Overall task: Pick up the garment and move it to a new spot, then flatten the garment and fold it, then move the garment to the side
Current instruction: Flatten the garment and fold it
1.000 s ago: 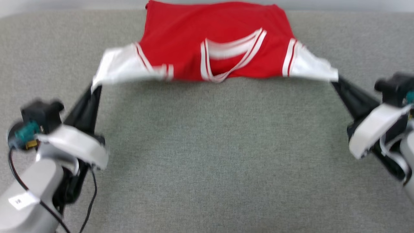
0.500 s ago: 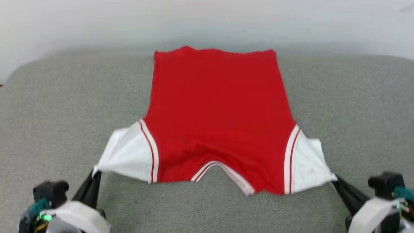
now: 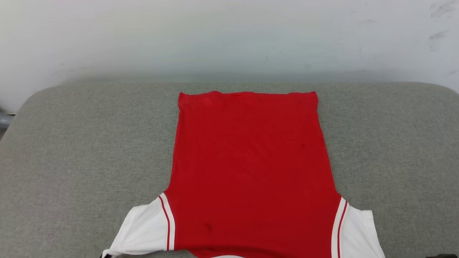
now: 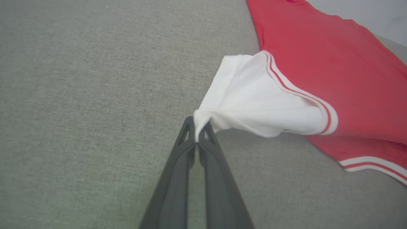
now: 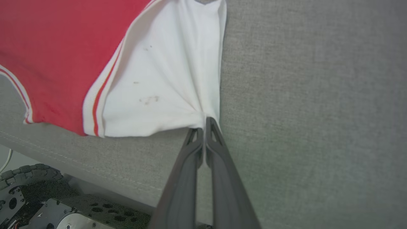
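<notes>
The garment, a red jersey with white short sleeves, lies spread on the grey padded table, plain red side up, hem toward the wall. Its collar end runs off the bottom of the head view. In the left wrist view my left gripper is shut on the bunched tip of one white sleeve. The right wrist view shows my right gripper shut on the tip of the other white sleeve, near the table's front edge. Both sleeves are pulled outward and taut.
A pale wall rises behind the table. Bare grey padding lies to the left and right of the garment. In the right wrist view the table's front edge and my wheeled base show below it.
The head camera has tilted up, so the garment sits lower in view. Both grippers drew the sleeves toward me and the body now lies flat, collar no longer folded over.
</notes>
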Robot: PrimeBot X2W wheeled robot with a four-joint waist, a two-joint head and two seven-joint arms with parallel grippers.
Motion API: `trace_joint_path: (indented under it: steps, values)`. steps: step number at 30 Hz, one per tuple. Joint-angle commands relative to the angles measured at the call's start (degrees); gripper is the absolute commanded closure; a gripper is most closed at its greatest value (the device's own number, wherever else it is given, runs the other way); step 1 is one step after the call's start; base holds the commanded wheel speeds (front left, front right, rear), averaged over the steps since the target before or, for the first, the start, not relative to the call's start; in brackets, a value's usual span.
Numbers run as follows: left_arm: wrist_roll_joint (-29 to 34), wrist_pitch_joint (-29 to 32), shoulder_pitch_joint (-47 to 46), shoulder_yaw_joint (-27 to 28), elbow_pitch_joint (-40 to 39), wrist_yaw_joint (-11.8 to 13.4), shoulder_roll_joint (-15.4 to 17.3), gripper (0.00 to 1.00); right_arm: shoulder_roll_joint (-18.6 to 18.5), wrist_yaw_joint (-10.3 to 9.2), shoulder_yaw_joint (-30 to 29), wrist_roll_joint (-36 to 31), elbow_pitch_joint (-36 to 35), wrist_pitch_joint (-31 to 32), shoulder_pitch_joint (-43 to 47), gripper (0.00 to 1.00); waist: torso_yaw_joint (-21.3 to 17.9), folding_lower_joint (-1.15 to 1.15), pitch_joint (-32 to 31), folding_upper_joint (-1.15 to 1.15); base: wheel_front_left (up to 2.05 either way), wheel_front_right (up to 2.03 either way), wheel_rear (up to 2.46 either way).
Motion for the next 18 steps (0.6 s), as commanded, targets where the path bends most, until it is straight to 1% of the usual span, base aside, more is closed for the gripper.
trace_joint_path:
  steps: [1,6,9,10,11,12,13,15,18]
  values:
    - [-0.29,-0.13,0.98,0.49,0.37,-0.13,-0.18,1.0,-0.21,-0.1,-0.7,0.39,0.07,0.74,1.46,1.0,0.21,0.01,-0.12,0.0,0.0,0.0,0.0]
    - [0.29,-0.13,2.46,1.17,1.5,-0.84,-1.63,1.0,-0.54,-0.1,-1.63,2.2,0.72,2.34,4.4,1.0,0.77,0.01,-0.25,0.0,0.0,0.0,0.0]
    - [0.91,-0.13,1.64,1.39,1.79,-1.43,-2.44,1.0,0.25,-0.1,-1.67,3.42,0.46,2.48,4.16,1.0,1.18,0.01,-0.13,0.0,0.0,0.0,0.0]
    - [1.24,-0.13,1.21,1.54,1.86,-1.72,-2.65,1.0,0.55,-0.1,-1.78,3.98,0.24,2.44,3.71,0.95,1.3,0.01,-0.12,0.0,0.0,0.0,0.0]
    - [1.57,-0.13,0.85,1.61,1.86,-1.88,-2.92,1.0,0.78,-0.1,-2.34,4.43,0.07,1.96,3.05,0.69,1.42,0.01,-0.08,0.0,0.0,0.0,0.0]
    - [1.98,-0.13,0.47,1.6,1.73,-2.13,-3.33,1.0,0.95,-0.1,-2.93,4.85,0.0,1.61,2.42,0.04,1.6,0.01,-0.02,0.0,0.0,0.0,0.0]
    - [2.28,-0.13,0.17,1.61,1.62,-2.38,-3.76,1.0,1.14,-0.1,-3.34,5.19,-0.12,1.34,1.94,0.0,1.77,0.01,0.03,0.0,0.0,0.0,0.0]
    - [3.2,-0.13,-0.51,1.78,1.25,-2.86,-4.24,1.0,1.11,-0.1,-4.57,5.49,-0.66,0.59,0.76,0.0,2.15,0.01,0.2,0.0,0.0,0.0,0.0]
    - [4.57,-0.13,-1.46,2.39,0.3,-3.22,-5.18,1.0,0.05,-0.1,-7.17,5.93,-2.59,-0.06,-1.27,0.0,2.8,0.01,0.55,0.0,0.0,0.0,0.0]
